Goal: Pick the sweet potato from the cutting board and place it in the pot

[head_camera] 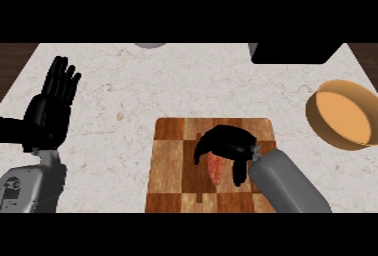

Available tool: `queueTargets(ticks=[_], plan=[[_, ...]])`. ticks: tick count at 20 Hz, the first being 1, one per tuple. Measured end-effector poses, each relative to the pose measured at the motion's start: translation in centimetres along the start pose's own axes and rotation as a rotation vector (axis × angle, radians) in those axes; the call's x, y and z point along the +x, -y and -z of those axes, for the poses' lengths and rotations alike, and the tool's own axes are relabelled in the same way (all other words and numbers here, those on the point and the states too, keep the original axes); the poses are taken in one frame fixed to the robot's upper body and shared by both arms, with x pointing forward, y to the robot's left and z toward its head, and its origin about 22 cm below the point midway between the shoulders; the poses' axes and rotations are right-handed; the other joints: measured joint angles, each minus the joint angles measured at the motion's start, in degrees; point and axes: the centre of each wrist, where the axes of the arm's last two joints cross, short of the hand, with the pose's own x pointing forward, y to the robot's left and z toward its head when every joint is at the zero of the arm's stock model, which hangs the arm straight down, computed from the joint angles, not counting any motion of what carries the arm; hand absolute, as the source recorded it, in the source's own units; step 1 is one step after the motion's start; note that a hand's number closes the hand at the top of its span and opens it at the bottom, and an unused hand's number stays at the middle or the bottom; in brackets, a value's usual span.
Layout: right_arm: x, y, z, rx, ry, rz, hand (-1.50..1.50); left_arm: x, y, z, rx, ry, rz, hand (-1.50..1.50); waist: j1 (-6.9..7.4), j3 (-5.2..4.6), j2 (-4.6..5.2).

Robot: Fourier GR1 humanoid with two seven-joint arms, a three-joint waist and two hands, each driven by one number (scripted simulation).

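Lying on the cutting board [173,150], in the lower middle of the frame, the sweet potato [216,171] shows only as a reddish strip. Its long axis runs from top to bottom of the frame, along the length of the board. The right hand [225,144] is directly over it, and the black fingers [240,174] curl down on both sides of it, so the hand closes round the sweet potato and hides its upper part. I cannot tell if it is lifted off the board or not.

The pot [314,115] stands at the right edge of the frame, up and to the right of this hand, well apart from the board. The coming move, as I judge it, is a lift and then a carry in that direction. Only bare worktop [148,85] lies between the board and the pot, so nothing seems to block this way. A black object [295,52] at the upper right is above the pot and off the path, and a grey thing [151,45] sits at the top edge.

The left hand [48,112] rests at the left of the frame, spread with fingers up, far from the pot.
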Motion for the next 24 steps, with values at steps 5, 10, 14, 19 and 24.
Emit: queueTargets(ticks=[5,10,14,19,24], plan=[[0.9,-0.7,1.1,-0.014,0.050,-0.063,1.50,0.4,0.7,0.0,-0.004,0.002,0.002,0.00,-0.07,-0.22,-0.23],[1.7,-0.6,0.7,-0.052,0.043,-0.099,1.50,0.0,0.2,0.6,0.002,-0.001,0.003,0.00,-0.37,-0.19,-0.17],[1.9,0.4,-0.6,-0.150,0.007,-0.129,1.50,-0.4,0.3,0.1,0.003,-0.003,0.010,0.00,-0.51,-0.05,-0.02],[2.6,2.3,-0.1,-0.324,-0.261,-0.108,1.50,-0.4,0.6,0.2,-0.002,-0.004,0.004,0.00,-0.29,0.26,0.23],[2.4,5.8,0.1,-0.529,-0.679,-0.107,1.50,-0.6,0.4,0.2,0.001,-0.007,0.012,0.00,0.32,0.22,0.14]])
